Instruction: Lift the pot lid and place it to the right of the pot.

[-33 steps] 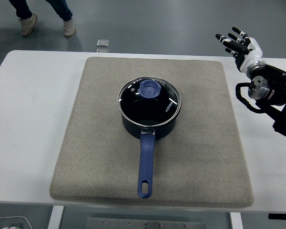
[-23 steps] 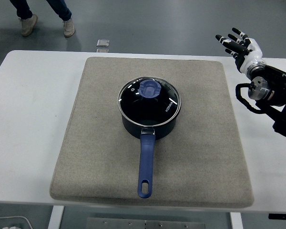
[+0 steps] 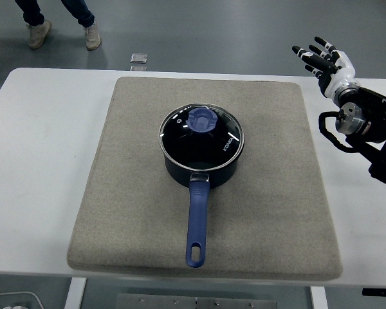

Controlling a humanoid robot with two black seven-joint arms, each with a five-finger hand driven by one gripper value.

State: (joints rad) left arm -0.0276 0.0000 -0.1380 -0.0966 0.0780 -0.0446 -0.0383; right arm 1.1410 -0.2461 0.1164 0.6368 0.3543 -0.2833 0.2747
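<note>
A dark blue pot [image 3: 202, 164] sits near the middle of a grey-beige mat [image 3: 122, 193] that covers most of the white bench [image 3: 38, 161]. The glass pot lid [image 3: 201, 133] rests closed on the pot, level with its rim, and a round blue knob [image 3: 201, 120] stands at the lid's centre. The pot's long blue handle [image 3: 196, 222] points toward the near edge of the bench and ends in a loop that stands clear of the mat. The right hand [image 3: 321, 59] hangs over the far right corner of the bench, well apart from the pot and beyond the mat's right edge; its fingers [image 3: 305, 55] are spread and extended toward the left and grasp nothing. The black forearm behind it comes in from the right edge, with a cable looping beneath the wrist. The mat to the right of the pot is bare cloth. On the grey floor past the far edge of the bench lies a small clear square object [image 3: 139, 59], and a person's feet in light shoes [image 3: 64, 35] stand at the upper left.
</note>
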